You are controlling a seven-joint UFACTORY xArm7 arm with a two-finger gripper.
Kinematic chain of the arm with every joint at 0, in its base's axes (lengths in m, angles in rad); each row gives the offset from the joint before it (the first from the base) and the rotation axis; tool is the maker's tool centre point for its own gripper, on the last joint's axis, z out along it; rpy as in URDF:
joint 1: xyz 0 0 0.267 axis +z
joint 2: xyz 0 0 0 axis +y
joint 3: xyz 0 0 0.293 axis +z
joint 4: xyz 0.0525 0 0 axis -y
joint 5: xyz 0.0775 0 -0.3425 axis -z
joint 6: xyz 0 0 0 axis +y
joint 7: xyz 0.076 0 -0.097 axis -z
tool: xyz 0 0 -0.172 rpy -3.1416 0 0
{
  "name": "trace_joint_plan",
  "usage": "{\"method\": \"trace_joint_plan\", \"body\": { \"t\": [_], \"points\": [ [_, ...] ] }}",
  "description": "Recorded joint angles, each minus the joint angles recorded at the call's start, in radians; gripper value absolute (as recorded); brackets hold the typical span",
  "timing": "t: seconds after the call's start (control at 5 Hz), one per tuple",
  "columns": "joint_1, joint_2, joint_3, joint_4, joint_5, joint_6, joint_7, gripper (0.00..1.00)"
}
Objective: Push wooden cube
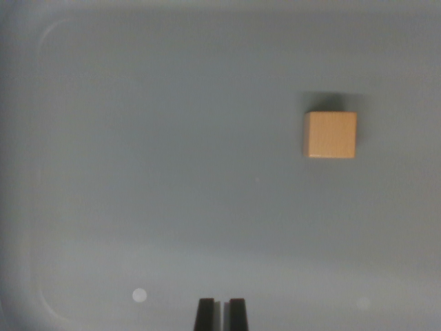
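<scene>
Wooden cube: we see the wooden cube [331, 134] as a light tan block with square faces, resting flat on the floor of the tray, in the upper part of the wrist view's right half, nearer the tray's far rim than its near rim.
Cube's shadow: we see a dark, soft patch just beyond its far edge.
Claw: we see the claw [221, 314] at the bottom middle of the wrist view, only its two black fingertips [204, 315] showing; they stand pressed nearly together, with just a thin slit between them, and nothing is held.
Claw and cube: we find them well apart; the cube lies ahead of the claw and off toward the wrist view's right, with bare tray floor between.
Tray: we read the carrying surface as a pale grey-blue tray [43, 48] with rounded corners, its raised rim curving at the upper left and lower left of the wrist view.
Marks on the tray: we note a small pale round spot [139, 296] near the near rim, to the left of the claw.
</scene>
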Motion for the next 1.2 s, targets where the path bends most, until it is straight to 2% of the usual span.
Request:
{"method": "trace_joint_plan", "body": {
  "t": [0.2, 0.4, 0.6, 0.8, 1.0, 1.2],
  "points": [
    [0.0, 0.0, 0.0, 0.0, 0.0, 0.0, 0.0, 0.0],
    [-0.0022, 0.007, -0.003, -0.021, -0.0032, -0.03, -0.002, 0.0],
    [-0.0022, 0.007, -0.003, -0.021, -0.0032, -0.03, -0.002, 0.0],
    [-0.0047, 0.015, -0.007, -0.045, -0.0068, -0.063, -0.004, 0.0],
    [-0.0047, 0.015, -0.007, -0.045, -0.0068, -0.063, -0.004, 0.0],
    [-0.0073, 0.023, -0.011, -0.069, -0.0105, -0.097, -0.006, 0.0]
  ]
}}
